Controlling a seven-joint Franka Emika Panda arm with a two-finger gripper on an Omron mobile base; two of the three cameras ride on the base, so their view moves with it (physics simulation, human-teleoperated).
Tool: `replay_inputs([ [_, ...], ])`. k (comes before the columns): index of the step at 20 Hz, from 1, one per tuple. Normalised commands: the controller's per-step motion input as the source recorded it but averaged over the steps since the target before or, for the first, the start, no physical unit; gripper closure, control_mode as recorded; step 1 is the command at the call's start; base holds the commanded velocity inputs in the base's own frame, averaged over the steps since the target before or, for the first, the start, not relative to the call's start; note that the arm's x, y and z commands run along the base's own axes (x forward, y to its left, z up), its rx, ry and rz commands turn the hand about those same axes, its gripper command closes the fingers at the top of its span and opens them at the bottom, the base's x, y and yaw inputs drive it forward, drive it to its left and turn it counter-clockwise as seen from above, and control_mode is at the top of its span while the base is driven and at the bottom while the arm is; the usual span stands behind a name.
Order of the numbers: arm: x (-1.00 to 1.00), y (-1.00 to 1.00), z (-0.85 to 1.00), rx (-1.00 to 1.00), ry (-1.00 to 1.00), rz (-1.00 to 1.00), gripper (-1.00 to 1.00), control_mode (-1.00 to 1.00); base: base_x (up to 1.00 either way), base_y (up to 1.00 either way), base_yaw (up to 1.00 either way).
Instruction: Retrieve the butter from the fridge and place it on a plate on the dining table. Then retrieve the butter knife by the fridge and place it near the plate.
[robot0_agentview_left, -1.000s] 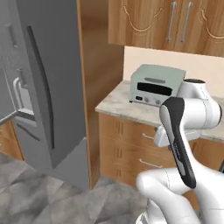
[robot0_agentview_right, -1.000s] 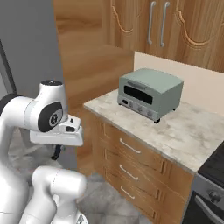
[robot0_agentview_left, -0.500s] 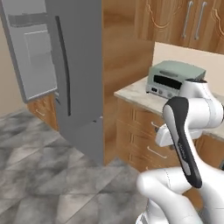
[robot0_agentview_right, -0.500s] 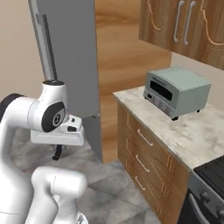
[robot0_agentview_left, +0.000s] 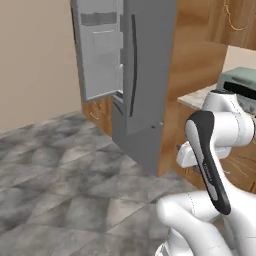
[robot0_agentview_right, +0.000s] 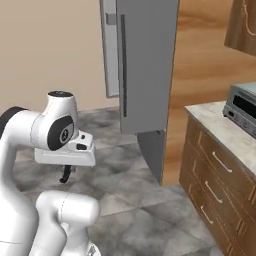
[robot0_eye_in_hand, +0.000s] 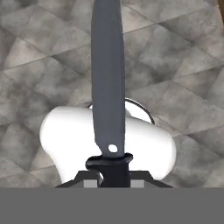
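In the hand view the gripper (robot0_eye_in_hand: 114, 180) sits at the bottom centre, its jaws clamped on the black handle of the butter knife (robot0_eye_in_hand: 107, 78), whose long grey blade runs straight up the middle of the frame to the top edge, over grey stone floor tiles (robot0_eye_in_hand: 183, 65). In the left base view the fridge (robot0_agentview_left: 137, 80) stands at upper centre with one door (robot0_agentview_left: 100, 50) swung open toward the upper left, beside a wooden side panel (robot0_agentview_left: 192, 55). At the right edge a toaster oven (robot0_agentview_left: 240, 82) rests on a counter (robot0_agentview_left: 197, 97). In the right base view the gripper (robot0_agentview_right: 65, 174) hangs at the left, below the arm's white wrist.
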Motion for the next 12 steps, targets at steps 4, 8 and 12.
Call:
replay_inputs([
  [4,0.00,0.00,0.00,0.00,0.00,0.00,1.00,1.00,-0.06,0.36,0.56],
  [8,0.00,0.00,0.00,0.00,0.00,0.00,1.00,1.00,0.00,0.35,0.61],
  [12,0.00,0.00,0.00,0.00,0.00,0.00,1.00,1.00,0.23,0.33,0.58],
])
